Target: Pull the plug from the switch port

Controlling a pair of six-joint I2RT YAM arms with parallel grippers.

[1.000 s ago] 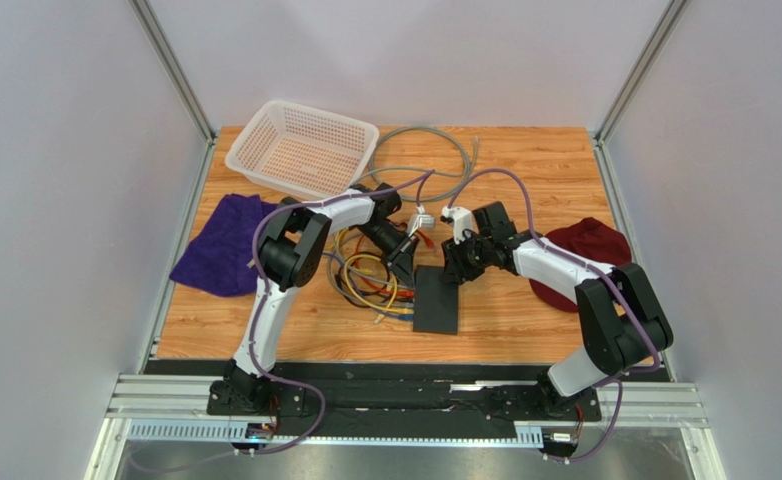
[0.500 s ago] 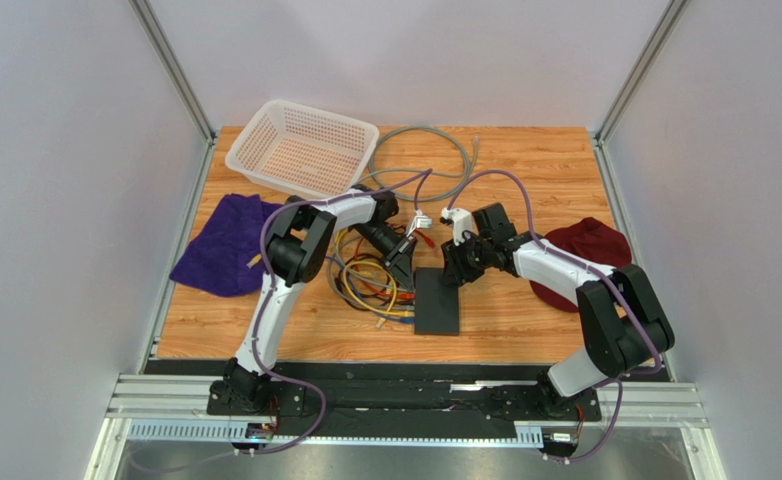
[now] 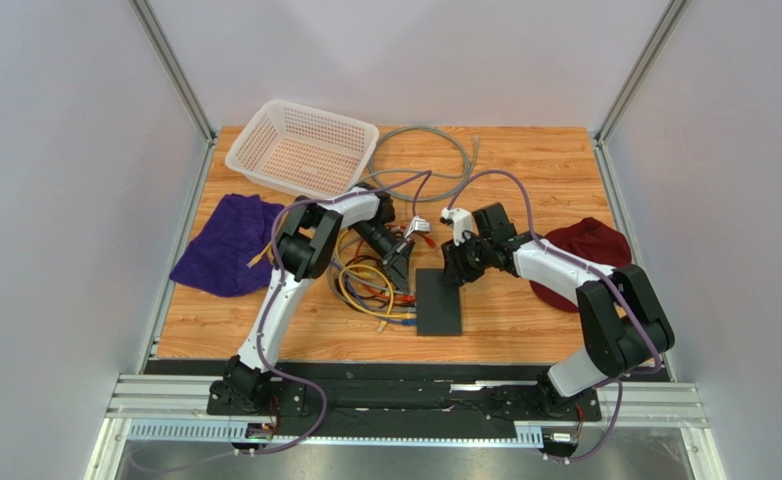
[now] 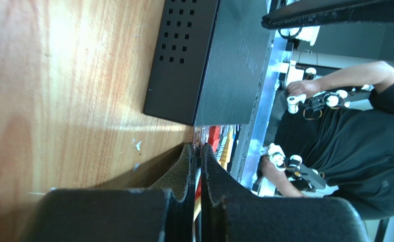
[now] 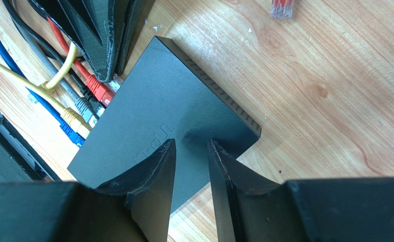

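Note:
The switch [image 3: 438, 303], a flat black box, lies on the wood between both arms. Several cables run into its left long edge. My left gripper [image 3: 402, 263] is shut on a plug just beyond the red one [image 5: 100, 91], at the far end of that edge, and red shows between its fingers [image 4: 197, 146]. The plug's clear tip sits right at the switch [image 4: 219, 60] edge; I cannot tell whether it is seated. My right gripper [image 5: 192, 142] is open, its tips down on the switch [image 5: 158, 111] top near the far right corner, with nothing between them.
Grey [image 5: 85, 107], yellow [image 5: 72, 118] and blue [image 5: 75, 137] plugs sit beside the red one, trailing into a cable tangle [image 3: 365, 285]. A white basket [image 3: 303, 148] and grey cable coil [image 3: 420, 160] lie behind. A purple cloth [image 3: 225, 245] lies left, a dark red cloth [image 3: 585, 250] right.
The left arm's elbow has swung to the right and its gripper has shifted slightly. The switch has turned a little, lying squarer to the table edge. The right arm has barely moved.

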